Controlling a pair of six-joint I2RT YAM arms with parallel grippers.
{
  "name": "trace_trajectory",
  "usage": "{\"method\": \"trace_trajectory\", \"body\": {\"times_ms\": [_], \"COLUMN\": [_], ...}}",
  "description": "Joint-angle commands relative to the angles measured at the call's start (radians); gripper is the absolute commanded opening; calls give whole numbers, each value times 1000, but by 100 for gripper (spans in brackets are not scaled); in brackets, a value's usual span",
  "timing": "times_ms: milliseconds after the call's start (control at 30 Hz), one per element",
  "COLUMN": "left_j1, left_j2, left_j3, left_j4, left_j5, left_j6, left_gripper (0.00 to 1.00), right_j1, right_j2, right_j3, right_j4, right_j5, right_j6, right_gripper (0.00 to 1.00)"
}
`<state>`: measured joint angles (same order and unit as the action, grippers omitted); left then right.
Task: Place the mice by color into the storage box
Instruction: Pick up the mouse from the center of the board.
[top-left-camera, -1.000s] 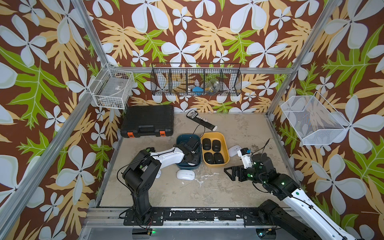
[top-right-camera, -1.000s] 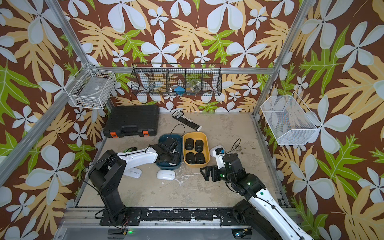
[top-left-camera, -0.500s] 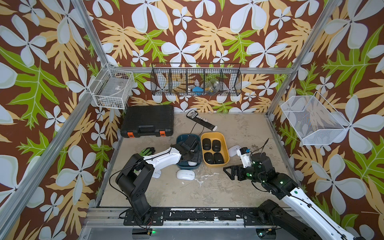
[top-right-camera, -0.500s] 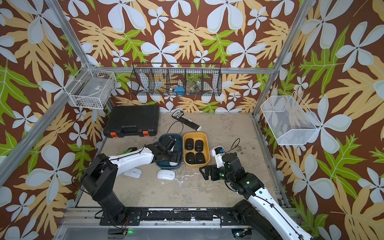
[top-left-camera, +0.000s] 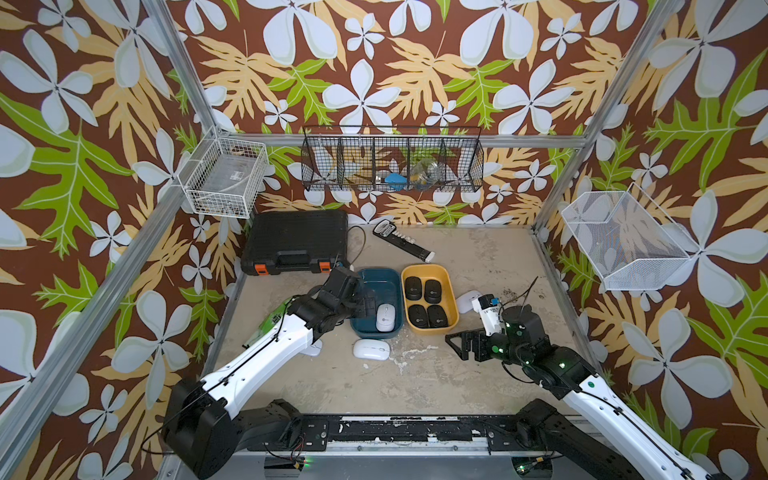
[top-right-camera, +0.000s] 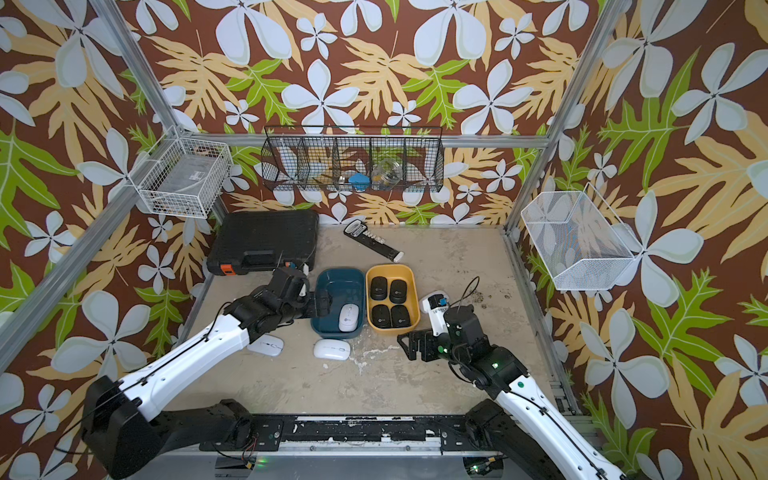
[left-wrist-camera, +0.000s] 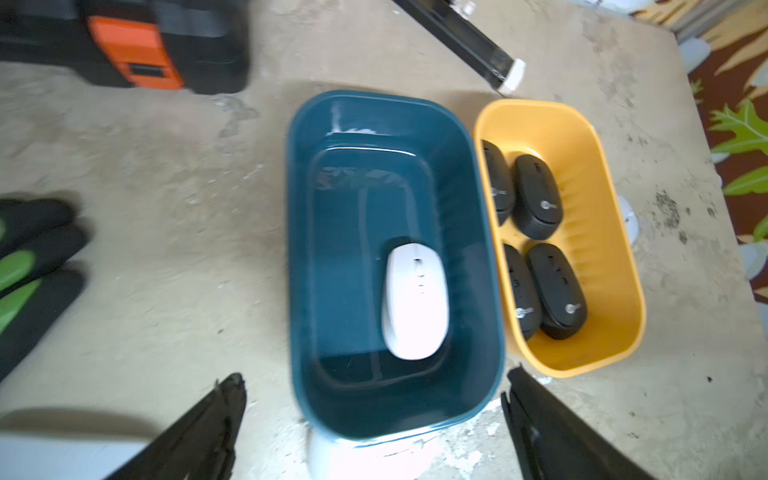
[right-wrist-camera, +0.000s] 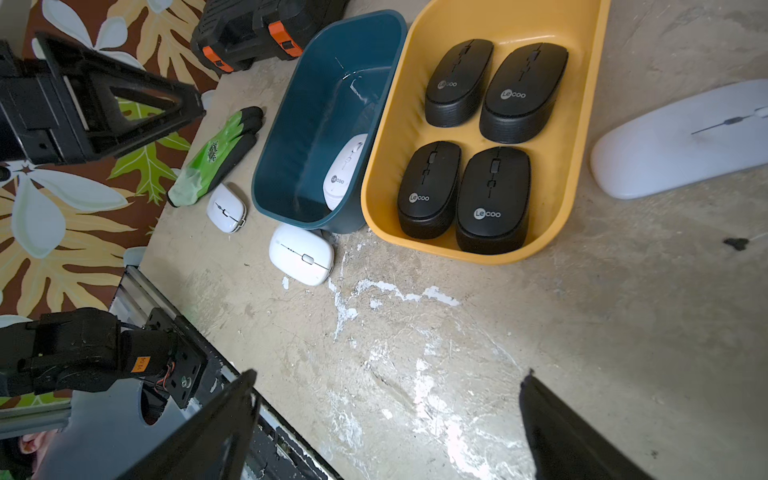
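Right hand: yours stood wide open and empty, well above bare counter, near the front of the yellow box.
Nearest white mice: one white mouse lay on the counter just in front of the blue box. A second white mouse lay to its left, partly under your left arm.
Left hand: jaws spread wide, gripping nothing, hovering at the blue box's left side.
Blue box: it held a single white mouse, lying flat toward its near right corner.
Yellow box: it sat right against the blue box, and all four black mice were in it, two by two.
Far white mouse: it sat on the counter just beside the yellow box's right wall. Your right wrist half hid it in both top views, so I could not tell exactly how it lay.
Done: by my reading, you had the black mice fully sorted and one of four white mice boxed.
Left: three white mice for you to move into the blue box, so the task was a little past halfway.
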<state>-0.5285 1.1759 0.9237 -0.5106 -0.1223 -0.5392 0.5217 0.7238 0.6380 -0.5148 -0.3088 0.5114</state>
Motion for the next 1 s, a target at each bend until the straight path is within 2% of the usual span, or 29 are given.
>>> {"method": "trace_trajectory", "body": {"times_ms": [0,167,267,333,367,400,467,500,567,700,767,833,967], "left_j1": [85,237,259,260,263,262,262,262,262,269,270,274,280], "left_j2": [-84,-168,-177,-177,-183,-192,-213,-222,-234,-267,-286,-299,-295], "left_j3": [-79,-214,-248,-267,-279,-292,-306,-313,-332,-411,-438,-462,-508], "left_j4": [-57,-16,-7,-18,-21,-17,-23,-25,-32,-15,-9,-15,0], "left_j5": [50,154,154,144,137,136,109,92,70,43,30,5,-22], "left_j6": [-49,-119,-143,-152,-159,-174,-204,-221,-253,-348,-390,-424,-460], "left_gripper": [100,100,100,95,90,78,46,36,36,19,15,6,4], "right_j1": [1,0,0,0,0,1,0,0,1,0,0,0,0], "right_j2": [3,5,-2,-9,-13,-17,-21,-24,-23,-17,-9,-1,7], "right_j3": [-5,-6,-9,-11,-14,-18,-23,-27,-30,-30,-29,-29,-33], "right_j4": [28,30,26,22,23,23,22,24,27,33,35,39,51], "right_j5": [-13,-19,-17,-13,-13,-12,-11,-10,-14,-12,-19,-23,-32], "right_j6": [-9,-13,-15,-17,-16,-16,-18,-17,-19,-26,-31,-34,-38], "right_gripper": [100,100,100,100,100,100,100,100,100,100,100,100,100]}}
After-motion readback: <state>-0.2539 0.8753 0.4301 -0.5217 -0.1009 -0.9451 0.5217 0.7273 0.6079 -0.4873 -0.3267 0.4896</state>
